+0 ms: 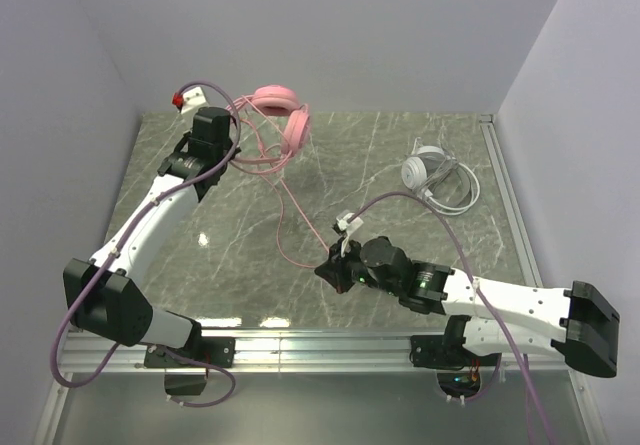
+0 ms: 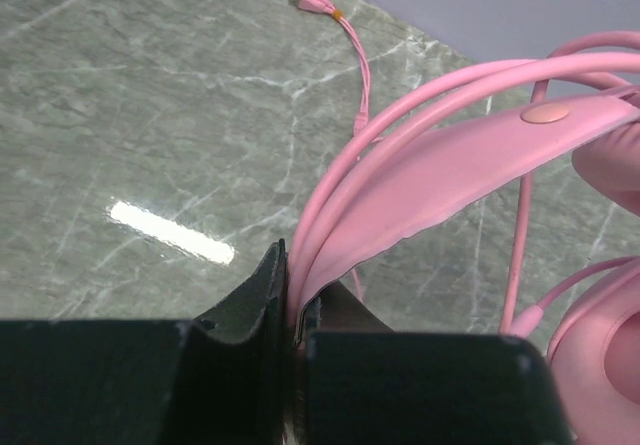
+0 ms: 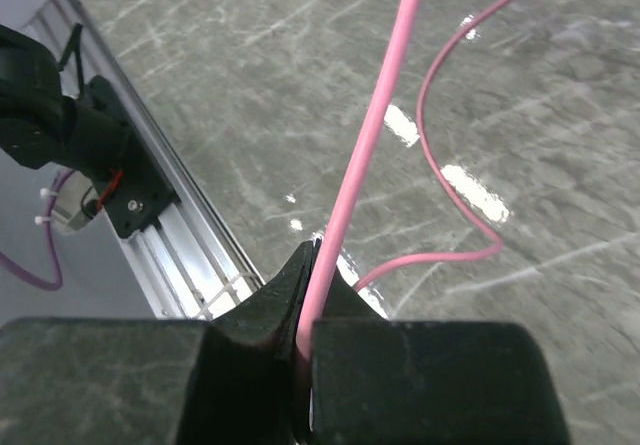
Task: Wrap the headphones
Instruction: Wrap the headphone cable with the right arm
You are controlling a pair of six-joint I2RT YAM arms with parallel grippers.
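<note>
Right fingers (image 3: 285,300), closest in at 6 o'clock on the overhead view: clenched on the pink cord (image 3: 366,135), which leaves the pinch in a straight, tight-looking line. Beyond the pinch, slack cord lies in a loose curve on the surface (image 1: 230,255).

Left fingers (image 2: 270,305), 10 o'clock: clamped on the headband (image 2: 450,170) of the pink headset (image 1: 280,115). Headset is at 11 o'clock, against the far edge. Cord not yet wound round it, by my reading.

White-grey headset (image 1: 425,170), 2 o'clock: lying alone with its thin cord looped beside it, well apart from both arms.

Risks (judgement):
- Cord is round and smooth; it could slide through the right pinch instead of following.
- A hard pull along the tight run could twist the headband out of the narrow left clamp.
- Slack loop could catch under a cup or tangle mid-wind.
- Free cord end (image 2: 315,0) is loose and may whip about.

Materials: band is a flat glossy strap with a round stud, thin tubular hoops above it; cups round and padded; surface is polished grey-green marble pattern, showing glare.
</note>
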